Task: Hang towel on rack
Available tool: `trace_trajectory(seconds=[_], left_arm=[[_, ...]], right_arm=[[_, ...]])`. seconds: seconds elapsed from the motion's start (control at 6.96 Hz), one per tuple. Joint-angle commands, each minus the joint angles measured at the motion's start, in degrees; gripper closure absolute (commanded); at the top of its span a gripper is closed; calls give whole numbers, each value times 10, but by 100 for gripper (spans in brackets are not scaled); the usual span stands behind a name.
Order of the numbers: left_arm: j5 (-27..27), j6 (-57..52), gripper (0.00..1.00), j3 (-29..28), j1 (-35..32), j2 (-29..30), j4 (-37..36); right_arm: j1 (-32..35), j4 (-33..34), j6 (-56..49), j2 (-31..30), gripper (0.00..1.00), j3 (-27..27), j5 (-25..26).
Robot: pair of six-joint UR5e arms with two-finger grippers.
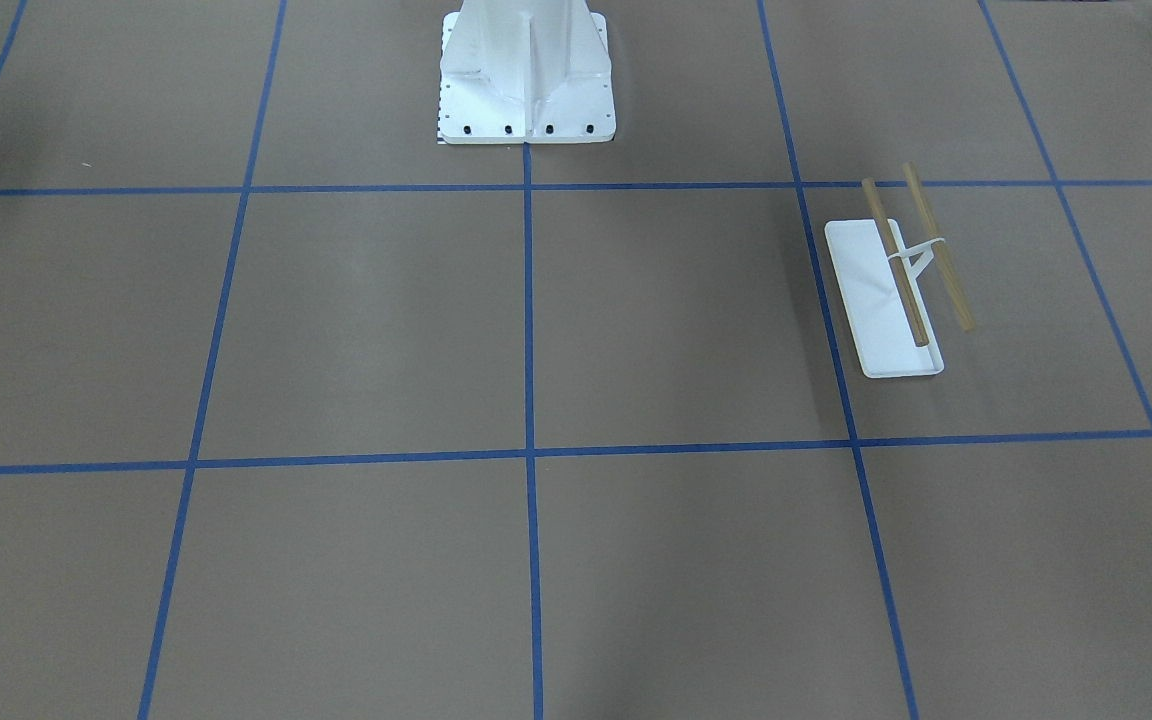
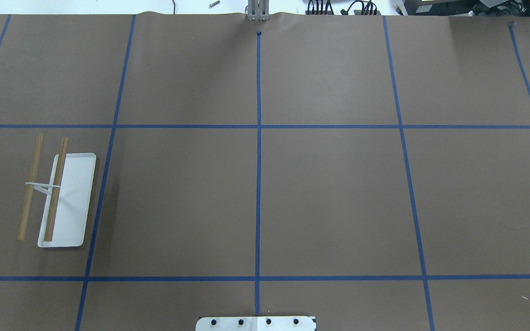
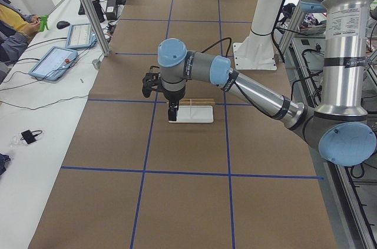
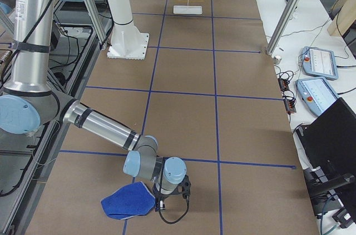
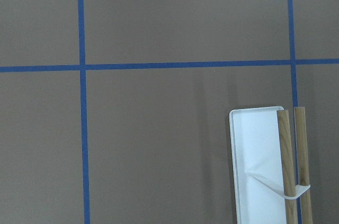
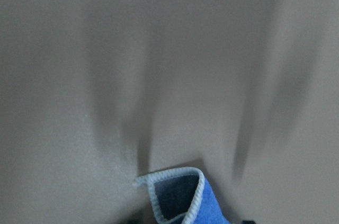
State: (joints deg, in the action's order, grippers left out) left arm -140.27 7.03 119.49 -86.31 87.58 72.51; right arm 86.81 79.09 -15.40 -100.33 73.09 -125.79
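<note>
The rack (image 2: pixel 67 197), a white tray base with a thin bracket and two wooden rods, stands on the robot's left side of the table; it also shows in the front view (image 1: pixel 886 300), the left wrist view (image 5: pixel 259 166) and far off in the right side view (image 4: pixel 187 4). The royal-blue towel (image 4: pixel 128 204) lies bunched at my right gripper (image 4: pixel 161 201), at the table's right end. In the right wrist view its grey-edged corner (image 6: pixel 183 197) sticks out between the fingers. My left gripper (image 3: pixel 172 112) hovers over the rack's end; I cannot tell its state.
The large white bolted pedestal (image 1: pixel 526 75) stands at the robot's side of the table, mid-width. Blue tape lines grid the brown table cover. Tablets and cables (image 3: pixel 56 60) lie on the side bench, where an operator sits.
</note>
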Motion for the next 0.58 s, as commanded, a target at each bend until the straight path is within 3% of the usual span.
trace_trajectory(seconds=[0.0,0.29,0.43], left_arm=[[0,0,2,3,0,-3,0],[-1,0,2,3,0,-6,0],[-1,0,2,4,0,-6,1]], right_arm=[[0,-1,4,-1,29,-12,0],[0,-1,5,1,30,-20,-1],[0,-1,7,3,60,-21,-2]])
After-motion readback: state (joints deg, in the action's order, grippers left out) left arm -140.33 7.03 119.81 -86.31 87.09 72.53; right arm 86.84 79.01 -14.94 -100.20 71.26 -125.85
